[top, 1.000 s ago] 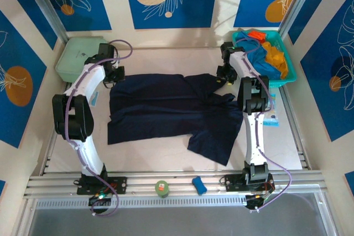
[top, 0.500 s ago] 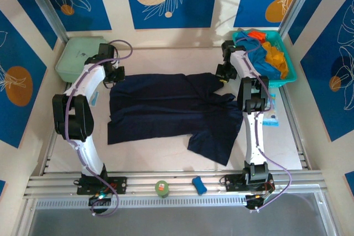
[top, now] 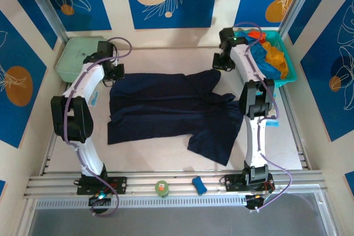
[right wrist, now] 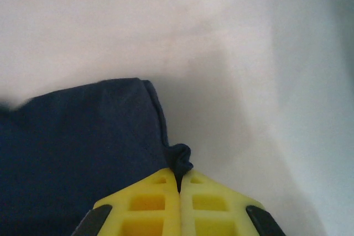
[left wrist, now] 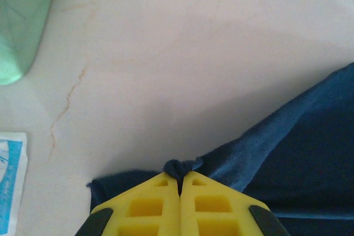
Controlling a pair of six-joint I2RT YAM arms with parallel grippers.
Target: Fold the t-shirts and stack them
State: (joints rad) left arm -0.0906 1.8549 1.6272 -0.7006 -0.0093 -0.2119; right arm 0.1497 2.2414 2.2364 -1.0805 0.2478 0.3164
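A large dark navy t-shirt (top: 166,109) lies spread on the white table, one sleeve trailing toward the front. My left gripper (top: 114,77) is shut on its far left corner; the wrist view shows a pinch of navy cloth (left wrist: 180,167) between the yellow fingers (left wrist: 149,205). My right gripper (top: 217,64) is shut on the far right corner, with a bunch of navy cloth (right wrist: 180,158) caught at the yellow fingertips (right wrist: 207,200). Bright blue (top: 257,59), orange (top: 275,56) and red (top: 255,35) t-shirts lie heaped in the teal basket (top: 289,78).
A pale green box (top: 74,56) stands at the back left, close to my left arm. A blue-and-white card (top: 271,115) lies by the right arm. On the front rail sit a green roll (top: 161,188) and a small blue object (top: 199,185).
My right gripper has closed on the shirt's far right corner and lifted it off the table. The left gripper has stayed shut on its corner.
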